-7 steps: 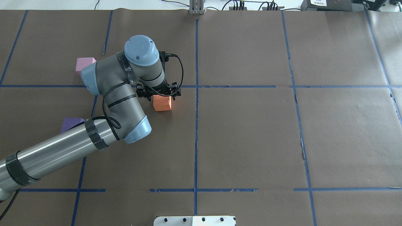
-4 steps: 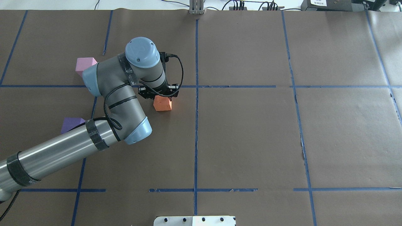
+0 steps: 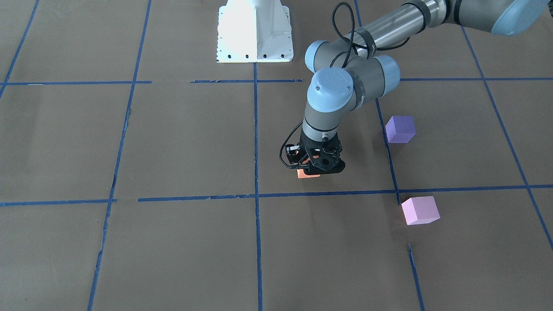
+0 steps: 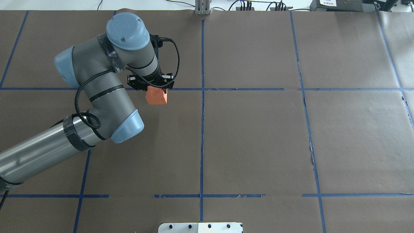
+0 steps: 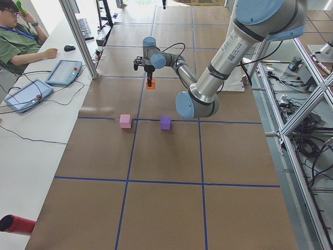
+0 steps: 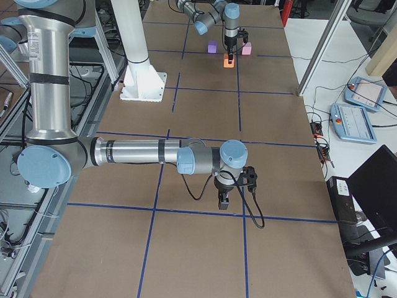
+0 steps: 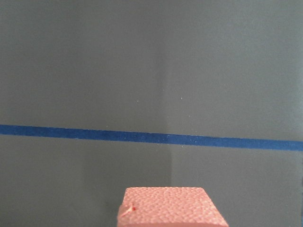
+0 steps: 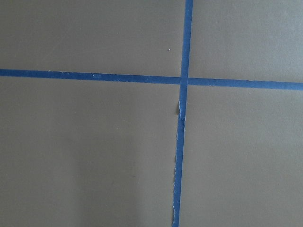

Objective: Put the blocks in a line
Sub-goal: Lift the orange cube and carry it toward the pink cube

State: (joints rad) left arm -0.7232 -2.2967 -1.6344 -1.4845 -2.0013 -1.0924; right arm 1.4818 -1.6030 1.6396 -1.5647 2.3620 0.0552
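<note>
My left gripper (image 4: 154, 90) is shut on the orange block (image 4: 156, 96) and holds it just above the brown paper, near a blue tape line. They also show in the front-facing view, gripper (image 3: 314, 169) and block (image 3: 309, 173). The block's top fills the bottom of the left wrist view (image 7: 170, 208). The dark purple block (image 3: 400, 128) and the light pink block (image 3: 420, 210) sit on the table on the robot's left, apart from each other; in the overhead view the arm hides both. My right gripper (image 6: 223, 200) hangs over a tape crossing; I cannot tell if it is open.
Blue tape lines (image 4: 202, 97) grid the brown paper. The white robot base (image 3: 255, 34) stands at the robot's edge of the table. An operator (image 5: 21, 36) sits at a side desk with tablets (image 5: 62, 72), beyond the table's far edge.
The left gripper has lifted the orange block. The arm now covers the pink and purple blocks in the overhead view.
</note>
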